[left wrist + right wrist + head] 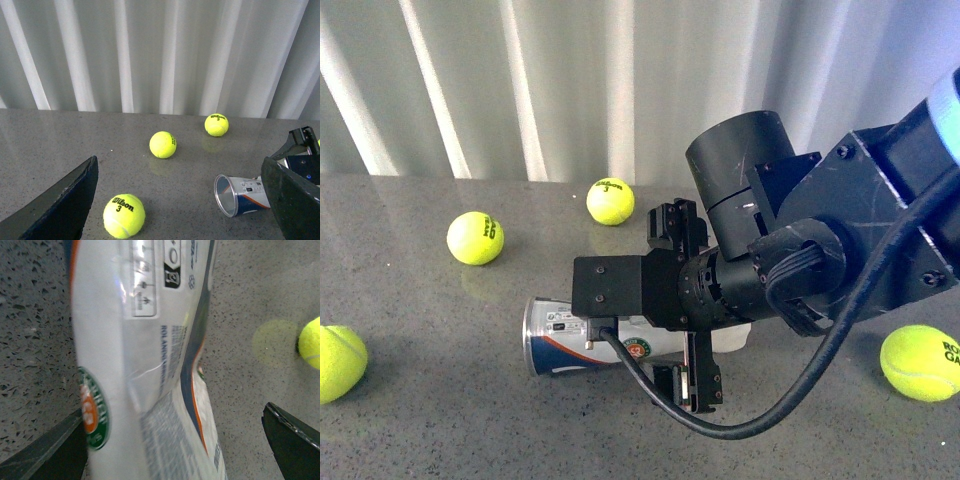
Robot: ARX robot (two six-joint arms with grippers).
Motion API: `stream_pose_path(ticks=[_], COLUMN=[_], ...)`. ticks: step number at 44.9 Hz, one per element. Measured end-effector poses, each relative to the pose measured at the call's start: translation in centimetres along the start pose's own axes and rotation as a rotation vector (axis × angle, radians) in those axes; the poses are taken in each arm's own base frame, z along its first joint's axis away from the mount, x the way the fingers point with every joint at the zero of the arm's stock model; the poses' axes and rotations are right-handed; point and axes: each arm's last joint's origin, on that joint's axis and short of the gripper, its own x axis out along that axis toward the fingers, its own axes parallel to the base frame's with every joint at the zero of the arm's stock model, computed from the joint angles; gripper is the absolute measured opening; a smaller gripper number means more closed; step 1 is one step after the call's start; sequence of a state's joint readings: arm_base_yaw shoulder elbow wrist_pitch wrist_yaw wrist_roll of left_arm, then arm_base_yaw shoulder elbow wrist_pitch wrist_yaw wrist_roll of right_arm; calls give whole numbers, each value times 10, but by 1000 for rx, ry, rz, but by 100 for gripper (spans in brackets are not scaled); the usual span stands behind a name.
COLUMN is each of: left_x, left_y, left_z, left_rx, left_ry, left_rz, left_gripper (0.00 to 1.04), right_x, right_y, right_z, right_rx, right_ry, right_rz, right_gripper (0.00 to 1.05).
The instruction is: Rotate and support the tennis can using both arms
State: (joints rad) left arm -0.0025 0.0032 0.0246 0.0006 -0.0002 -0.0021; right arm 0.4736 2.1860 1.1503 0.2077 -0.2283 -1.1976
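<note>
The tennis can (565,338) lies on its side on the grey table (430,420), silver-rimmed open end toward the left. My right gripper (682,310) reaches over its middle, open, one finger on each side and neither pressing it. In the right wrist view the can's label (145,365) fills the space between the open fingers (292,440). My left arm is out of the front view. Its wrist view shows the left gripper (180,210) open and empty, well short of the can (240,195), which lies beyond one finger (295,200).
Several yellow-green tennis balls lie loose: one at the far left edge (340,362), one at back left (475,237), one at the back (610,200), one at right (920,362). A ball (124,215) rests beyond the left fingers. A pleated white curtain (520,80) closes the table's back.
</note>
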Motion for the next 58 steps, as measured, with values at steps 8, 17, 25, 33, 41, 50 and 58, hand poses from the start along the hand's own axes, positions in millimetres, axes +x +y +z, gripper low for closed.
stream_pose_path(ticks=[8,17,25,33,41,50,58], left_x=[0,0,0,0,0,0,0], left_y=[0,0,0,0,0,0,0], left_z=[0,0,0,0,0,0,0], left_rx=[0,0,0,0,0,0,0], left_ry=[0,0,0,0,0,0,-1], left_rz=[0,0,0,0,0,0,0], left_gripper=[98,98,98,98,98,98,98], right_x=[-21,-47,-82,-135,-189,-209,-219], right_y=[-5,-8,-15,-29,-11,6,34], right_z=[8,17,22,14,-17,-22,-36], right_rx=[74,173,346,803,1291,1365,1211], right_ry=[-58,-120,-174,-130,-16,28,-321], right_rz=[-26,-52,-133,-419,-898,-1030,-1041], right_gripper=[98,98,98,98,98,98,69])
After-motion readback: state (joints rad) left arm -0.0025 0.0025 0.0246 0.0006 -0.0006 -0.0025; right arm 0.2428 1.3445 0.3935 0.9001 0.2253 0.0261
